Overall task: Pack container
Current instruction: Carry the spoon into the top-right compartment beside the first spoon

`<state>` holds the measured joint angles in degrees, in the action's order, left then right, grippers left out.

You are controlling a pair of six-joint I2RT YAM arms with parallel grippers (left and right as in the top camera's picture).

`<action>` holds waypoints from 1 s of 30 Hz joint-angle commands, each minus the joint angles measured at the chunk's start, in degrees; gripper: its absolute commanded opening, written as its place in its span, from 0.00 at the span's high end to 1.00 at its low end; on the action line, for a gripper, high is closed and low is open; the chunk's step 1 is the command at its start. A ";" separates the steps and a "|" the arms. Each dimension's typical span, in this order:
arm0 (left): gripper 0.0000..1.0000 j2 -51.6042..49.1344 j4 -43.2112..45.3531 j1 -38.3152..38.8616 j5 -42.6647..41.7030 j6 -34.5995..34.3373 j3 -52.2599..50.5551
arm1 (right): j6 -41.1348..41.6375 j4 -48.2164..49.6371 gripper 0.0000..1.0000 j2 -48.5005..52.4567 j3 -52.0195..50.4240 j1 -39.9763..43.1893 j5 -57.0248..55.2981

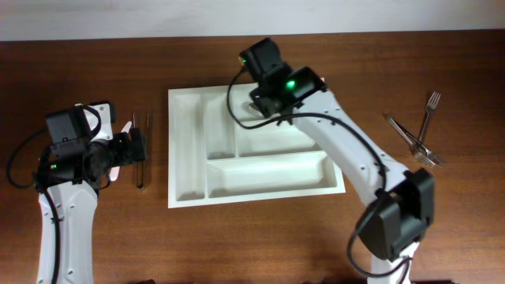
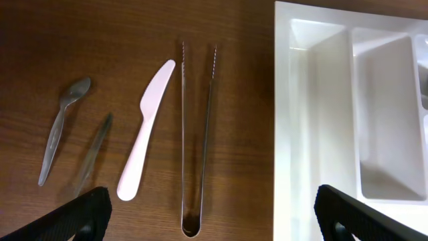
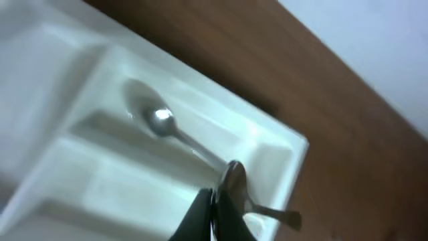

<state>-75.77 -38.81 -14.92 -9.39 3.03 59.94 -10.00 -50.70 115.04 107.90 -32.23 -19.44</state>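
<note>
The container is a white cutlery tray (image 1: pixel 181 158) at the table's middle; its left compartments show in the left wrist view (image 2: pixel 294 134). My right gripper (image 1: pixel 264 106) hangs over the tray's top long compartment (image 3: pixel 80 100). It is shut (image 3: pixel 215 201) on a metal spoon (image 3: pixel 235 175). Another metal spoon (image 3: pixel 160 120) lies in that compartment. My left gripper (image 1: pixel 136 148) is open and empty (image 2: pixel 212 209), above metal tongs (image 2: pixel 198 134) lying left of the tray.
Left of the tongs lie a white plastic knife (image 2: pixel 146 130), a metal spoon (image 2: pixel 60 124) and a dark thin utensil (image 2: pixel 93 150). Metal forks (image 1: pixel 418 134) lie at the table's right.
</note>
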 commanded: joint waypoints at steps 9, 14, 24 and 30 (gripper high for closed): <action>0.01 -0.31 -0.11 -0.26 0.39 0.90 1.27 | -8.44 7.54 0.94 10.38 0.11 0.00 1.99; 0.01 -0.31 -0.11 -0.26 0.39 0.90 1.27 | -5.90 11.28 0.67 10.71 0.39 -0.13 -0.35; 0.01 -0.31 -0.11 -0.26 0.39 0.90 1.27 | 6.19 -2.05 0.43 2.23 12.39 2.40 -8.22; 0.01 -0.31 -0.11 -0.26 0.39 0.90 1.27 | 15.37 -14.34 0.36 -3.98 19.19 13.73 -2.97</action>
<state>-75.77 -38.81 -14.92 -9.39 3.03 59.94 -2.04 -62.02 116.99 123.85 -25.91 -24.12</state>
